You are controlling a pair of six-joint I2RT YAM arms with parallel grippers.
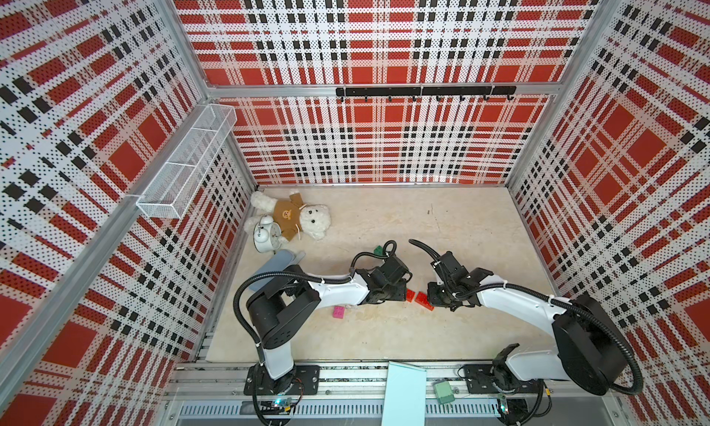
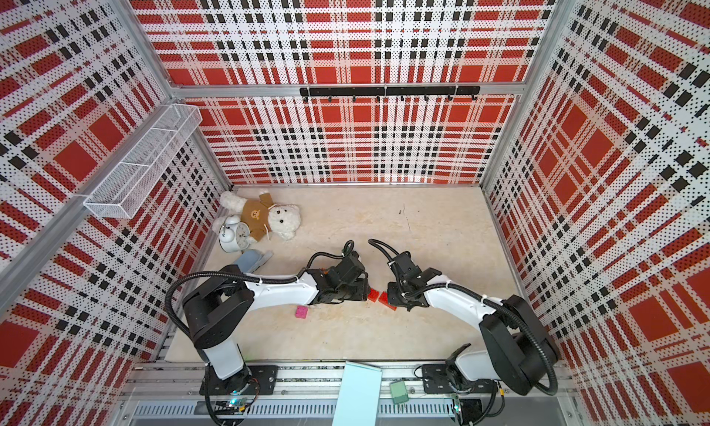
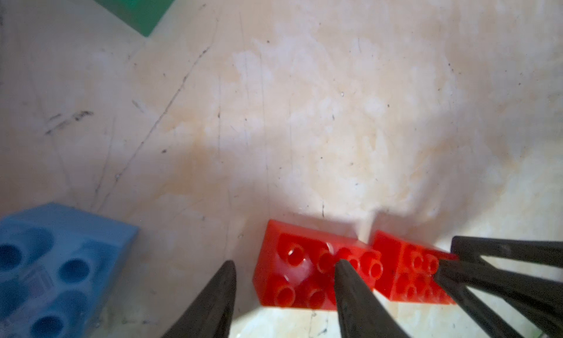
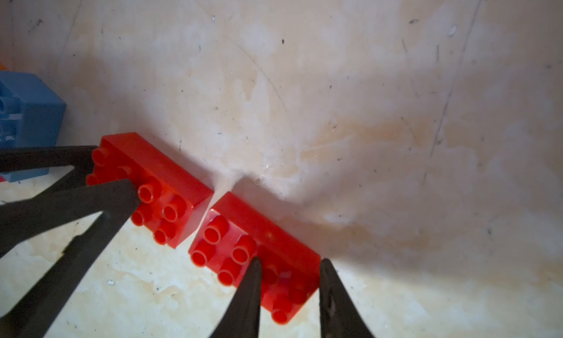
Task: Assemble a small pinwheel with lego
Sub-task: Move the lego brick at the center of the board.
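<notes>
- Clutter fills the far left corner of the table (image 1: 422, 220): a white teddy bear (image 1: 296, 216), a white alarm clock (image 1: 265, 236) touching it, and a folded grey-blue cloth (image 1: 276, 264) nearer the arms.
- Next comes the pink brick (image 1: 339, 312), alone on the table near the left arm (image 1: 338, 289).
- The green brick (image 1: 378, 250) lies farther back, partly hidden behind the left arm. The blue brick (image 3: 54, 266) shows only in the wrist views, near the red pair.
- The left gripper (image 3: 285, 264) stands about half open over the left red brick (image 3: 301, 275) — one fingertip clear of the brick's end, the other above its studs — and grips nothing.
- The left red brick and the right red brick (image 3: 405, 269) lie flat, studs up, end to end, with a thin slit between them.
- The right gripper (image 4: 291, 261) has its fingers a narrow way apart at the right red brick, one tip over the studs and one at its long side. Whether it pinches the brick I cannot tell.
</notes>
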